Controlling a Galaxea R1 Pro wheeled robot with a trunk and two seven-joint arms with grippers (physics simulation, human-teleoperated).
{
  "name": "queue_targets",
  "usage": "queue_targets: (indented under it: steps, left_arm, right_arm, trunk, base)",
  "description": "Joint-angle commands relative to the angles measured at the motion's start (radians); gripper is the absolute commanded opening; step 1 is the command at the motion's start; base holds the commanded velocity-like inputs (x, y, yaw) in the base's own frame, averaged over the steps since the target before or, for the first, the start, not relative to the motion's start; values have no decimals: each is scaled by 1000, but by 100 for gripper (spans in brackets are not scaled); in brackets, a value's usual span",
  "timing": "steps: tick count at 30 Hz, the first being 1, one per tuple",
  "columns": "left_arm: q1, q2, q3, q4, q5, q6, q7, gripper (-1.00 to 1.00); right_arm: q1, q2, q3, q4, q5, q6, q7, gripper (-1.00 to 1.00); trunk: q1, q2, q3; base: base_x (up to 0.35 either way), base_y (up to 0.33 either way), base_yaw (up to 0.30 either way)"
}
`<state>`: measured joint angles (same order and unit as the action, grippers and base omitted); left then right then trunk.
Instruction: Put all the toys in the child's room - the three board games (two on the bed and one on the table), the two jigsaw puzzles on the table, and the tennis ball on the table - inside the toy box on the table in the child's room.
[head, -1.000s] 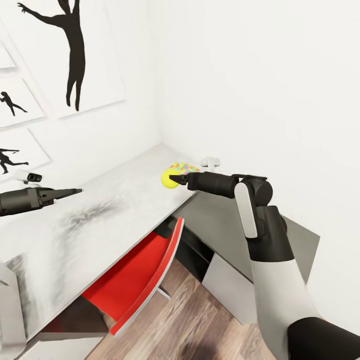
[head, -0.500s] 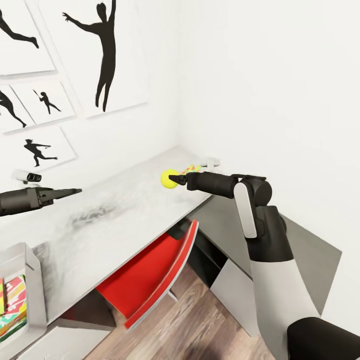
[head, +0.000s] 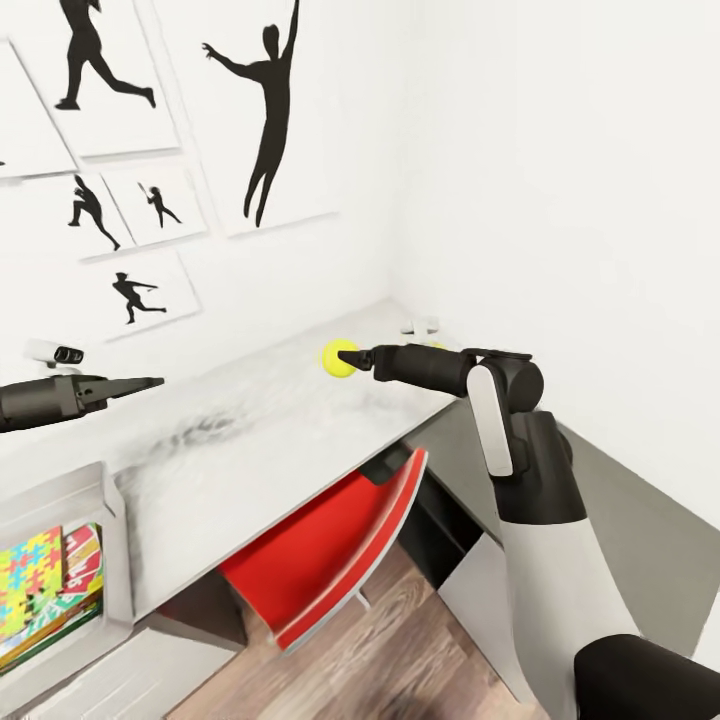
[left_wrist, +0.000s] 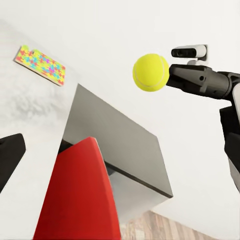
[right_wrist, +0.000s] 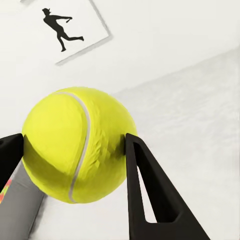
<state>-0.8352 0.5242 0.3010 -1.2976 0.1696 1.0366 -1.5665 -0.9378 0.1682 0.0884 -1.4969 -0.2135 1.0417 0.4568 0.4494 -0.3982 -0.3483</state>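
Yellow tennis ball in R tool.

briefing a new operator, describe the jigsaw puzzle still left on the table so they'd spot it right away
Start at the white table in the room's corner, above the red chair. In the left wrist view, the jigsaw puzzle lies flat on the tabletop, a thin rectangle. Its multicoloured interlocking-piece pattern sets it apart from the plain yellow tennis ball held in the right gripper.

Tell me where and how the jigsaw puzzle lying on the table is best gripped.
The jigsaw puzzle is a thin flat box lying face up on the table, so its faces offer nothing to pinch. Probably best to come from above at a long edge, jaws straddling its narrow width. The left gripper seems free; the right gripper holds the tennis ball.
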Motion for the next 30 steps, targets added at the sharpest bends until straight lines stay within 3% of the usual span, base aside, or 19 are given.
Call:
queue_targets:
  steps: [1, 10, 30]
  left_arm:
    - [-1, 0, 0, 0, -1, 11, -4, 100]
    - [-1, 2, 1, 0, -2, 11, -4, 100]
    - [-1, 26, 0, 1, -3, 11, -4, 100]
  right_arm:
    - [-1, 0, -1, 0, -2, 6, 1, -100]
    - [-1, 1, 0, 1, 2, 6, -1, -100]
    - [-1, 2, 1, 6, 2, 3, -2, -100]
  trunk:
    - [1, -2, -1]
    - [1, -2, 10]
    - [1, -2, 34]
  base:
    - [0, 0, 215]
    - [-5, 15, 215]
    - [-69, 111, 215]
